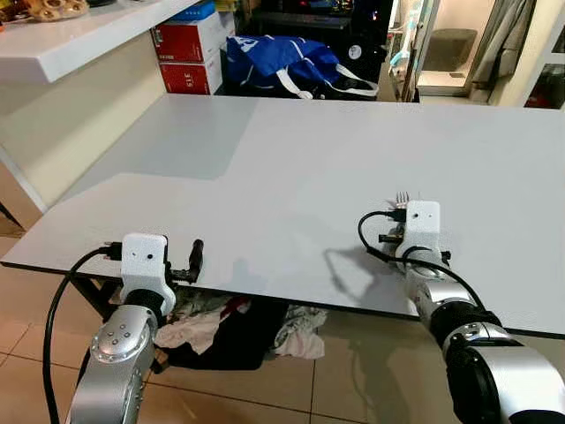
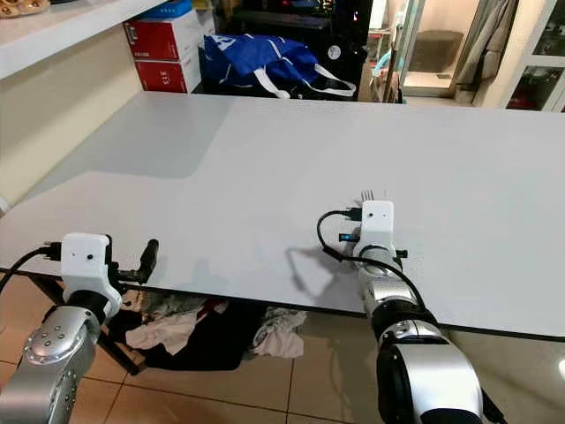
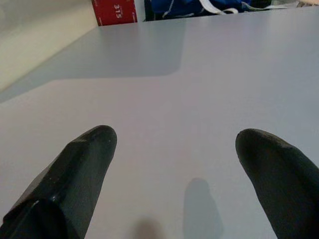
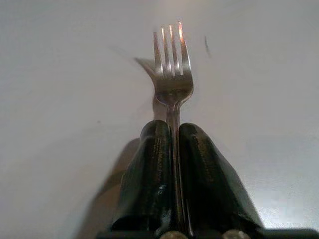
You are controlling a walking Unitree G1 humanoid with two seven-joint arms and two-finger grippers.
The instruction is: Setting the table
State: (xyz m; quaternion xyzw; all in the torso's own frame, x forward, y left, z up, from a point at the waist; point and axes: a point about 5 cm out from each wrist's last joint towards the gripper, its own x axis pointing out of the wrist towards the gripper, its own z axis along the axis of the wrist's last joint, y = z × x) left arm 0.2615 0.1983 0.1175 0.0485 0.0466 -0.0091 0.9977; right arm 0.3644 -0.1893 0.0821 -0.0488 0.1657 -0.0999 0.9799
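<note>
Right wrist view: shiny metal fork (image 4: 172, 82), thin prongs out front, pinched in right gripper (image 4: 172, 130) over smooth white desk (image 1: 291, 168). Left gripper (image 3: 174, 144) spread wide.

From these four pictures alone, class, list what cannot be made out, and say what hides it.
- Fork handle: right wrist view, hidden between the right gripper fingers.
- Fork in the eye views: the wrist camera housing covers all but the tine tips.
- Left gripper finger bases: cut off by the left wrist view's lower edge.
- Heap under the table: the tabletop hides most of it.
</note>
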